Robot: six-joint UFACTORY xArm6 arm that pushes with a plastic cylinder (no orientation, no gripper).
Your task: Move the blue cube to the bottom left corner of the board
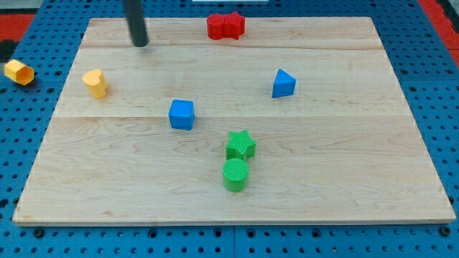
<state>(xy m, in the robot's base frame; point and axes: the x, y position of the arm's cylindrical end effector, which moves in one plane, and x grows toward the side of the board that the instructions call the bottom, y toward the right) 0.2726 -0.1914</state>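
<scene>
Blue cube (pixel 181 114): smooth plastic, left of centre on pale wood-grain counter (pixel 344 172). My tip (pixel 141 44): dark rod tool, grasping nothing, top left, well apart. Green star (pixel 241 145) touching ribbed green cylinder (pixel 235 175).

Single view only. Camera high, at board's (pixel 237 193) near long edge, tilted down, facing view's top. Mid-range: whole wooden board in frame, blue pegboard (pixel 430 72) margin all around. No overlap to report.
</scene>
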